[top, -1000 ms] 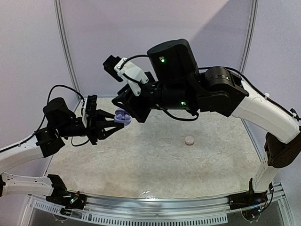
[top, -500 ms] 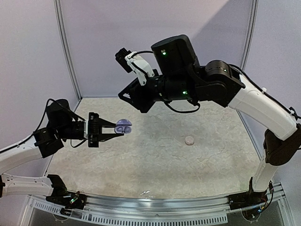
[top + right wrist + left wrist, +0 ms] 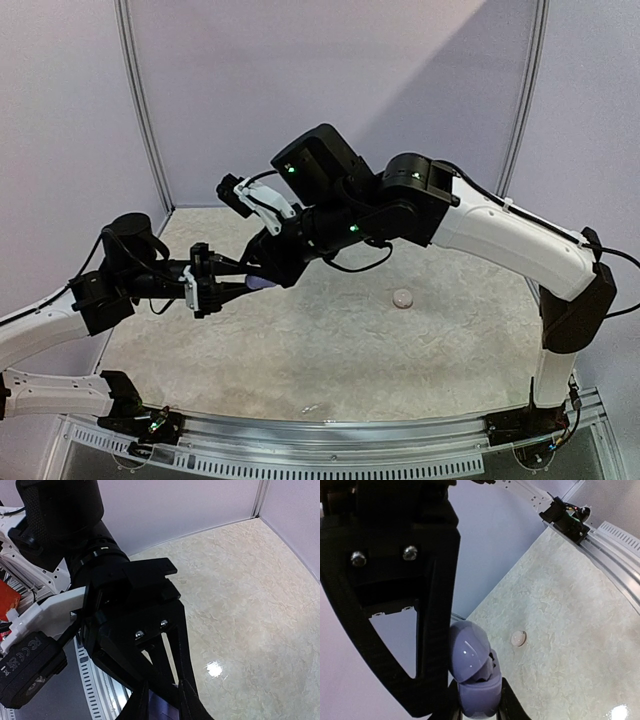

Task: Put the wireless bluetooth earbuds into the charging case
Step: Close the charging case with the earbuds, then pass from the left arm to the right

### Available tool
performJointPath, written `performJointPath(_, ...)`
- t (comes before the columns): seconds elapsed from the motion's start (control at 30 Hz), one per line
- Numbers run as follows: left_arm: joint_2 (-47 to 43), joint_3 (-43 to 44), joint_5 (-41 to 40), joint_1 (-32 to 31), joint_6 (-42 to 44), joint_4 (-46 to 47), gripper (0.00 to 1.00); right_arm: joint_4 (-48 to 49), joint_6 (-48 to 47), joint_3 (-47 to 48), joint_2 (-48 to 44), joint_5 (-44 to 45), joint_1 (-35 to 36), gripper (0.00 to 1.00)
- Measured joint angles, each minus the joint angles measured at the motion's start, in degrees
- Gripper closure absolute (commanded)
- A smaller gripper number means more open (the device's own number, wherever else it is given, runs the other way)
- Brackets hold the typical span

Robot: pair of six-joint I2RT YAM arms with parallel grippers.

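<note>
My left gripper (image 3: 247, 285) is shut on the pale lavender charging case (image 3: 477, 690) and holds it above the table with the lid ajar. In the top view only a sliver of the case (image 3: 258, 284) shows behind my right gripper (image 3: 264, 270). The right gripper's black fingers (image 3: 437, 630) rest against the lid's left side. In the right wrist view the right gripper (image 3: 167, 707) has narrowly parted tips with lavender between them. No earbud shows in it. One whitish earbud (image 3: 402, 298) lies on the table, also seen in the left wrist view (image 3: 518, 638).
The left arm's black wrist (image 3: 130, 600) fills the middle of the right wrist view. The metal front rail (image 3: 330, 435) runs along the near edge. Pale walls (image 3: 330, 90) close the back and sides.
The right gripper has dropped from high above down onto the case. The left gripper has shifted the case slightly left and lower. The earbud on the table has not moved.
</note>
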Motion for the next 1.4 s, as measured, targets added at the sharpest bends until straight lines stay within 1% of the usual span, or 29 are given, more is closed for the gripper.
performJointPath(0.1, 0.2, 0.0, -1.0, 0.0, -1.8, -0.1, 1.0, 2.0, 0.9, -3.1, -1.6, -0.2, 0.1, 0.78)
performJointPath(0.17, 0.5, 0.0, -1.7, 0.0, -5.2, 0.2, 1.0, 3.7, 1.4, -6.0, -3.2, 0.1, 0.1, 0.78)
performJointPath(0.4, 1.0, 0.3, 0.4, 0.0, -22.7, 0.4, 1.0, 9.0, 3.2, -12.5, -7.4, 2.4, 0.7, 0.81)
performJointPath(0.53, 1.0, 0.5, 2.4, 0.2, -32.6, 0.5, 1.0, 13.1, 4.4, -16.2, -9.3, 2.1, 0.7, 0.81)
performJointPath(0.7, 1.0, 0.5, 6.9, 1.1, -44.2, 1.4, 1.0, 18.3, 5.1, -20.7, -11.6, -0.1, 0.6, 0.85)
performJointPath(0.9, 1.0, 0.7, 9.8, 2.0, -54.4, 3.3, 1.0, 23.6, 5.4, -24.3, -13.7, -1.6, 0.6, 0.86)
performJointPath(0.97, 1.0, 0.7, 9.8, 2.2, -57.2, 3.6, 1.0, 24.4, 5.7, -24.3, -13.7, -1.7, 0.6, 0.87)
performJointPath(1.03, 1.1, 0.8, 8.0, 2.8, -60.6, 4.7, 1.0, 24.5, 6.1, -24.4, -13.7, -3.4, 1.0, 0.87)
performJointPath(1.13, 1.2, 2.8, 5.4, 4.1, -65.7, 8.5, 1.0, 21.1, 6.6, -26.2, -13.2, -5.5, 3.4, 0.87)
performJointPath(1.3, 1.1, 3.9, 4.0, 4.4, -74.1, 13.3, 1.0, 16.7, 7.1, -27.3, -12.3, -5.5, 5.0, 0.83)
performJointPath(1.37, 1.1, 3.9, 3.8, 4.4, -76.0, 14.1, 1.0, 16.4, 6.9, -27.3, -12.5, -4.1, 4.9, 0.77)
performJointPath(1.4, 1.1, 3.9, 3.6, 4.4, -76.8, 14.2, 1.0, 16.2, 6.8, -27.3, -12.7, -3.3, 4.8, 0.69)
